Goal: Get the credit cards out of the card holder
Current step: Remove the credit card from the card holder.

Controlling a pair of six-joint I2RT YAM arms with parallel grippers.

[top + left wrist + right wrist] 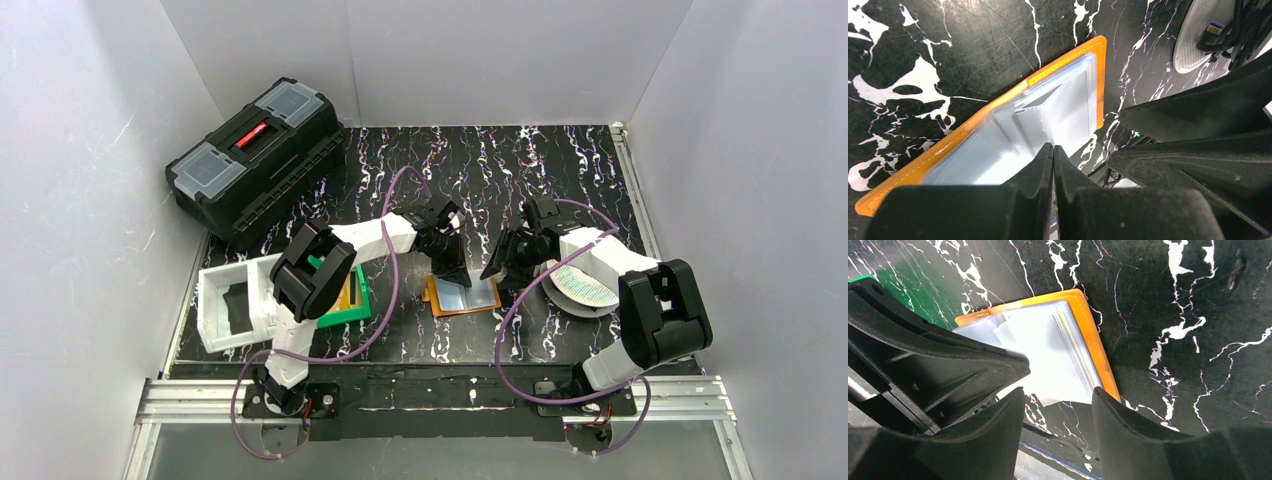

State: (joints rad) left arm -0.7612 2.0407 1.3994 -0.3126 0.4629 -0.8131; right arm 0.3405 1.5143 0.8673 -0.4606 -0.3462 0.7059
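Card holder [463,296] lies open mid-table, probably light, floppy, with slick clear pockets, best pinned at the orange rim; left gripper [1053,150] closed over a pocket, right gripper [1058,402] open-jawed at its edge.

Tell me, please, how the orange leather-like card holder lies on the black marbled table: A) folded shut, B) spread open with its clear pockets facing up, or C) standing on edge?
B: the orange leather-like card holder lies open on the black marbled table, its silvery-clear pockets facing upward.
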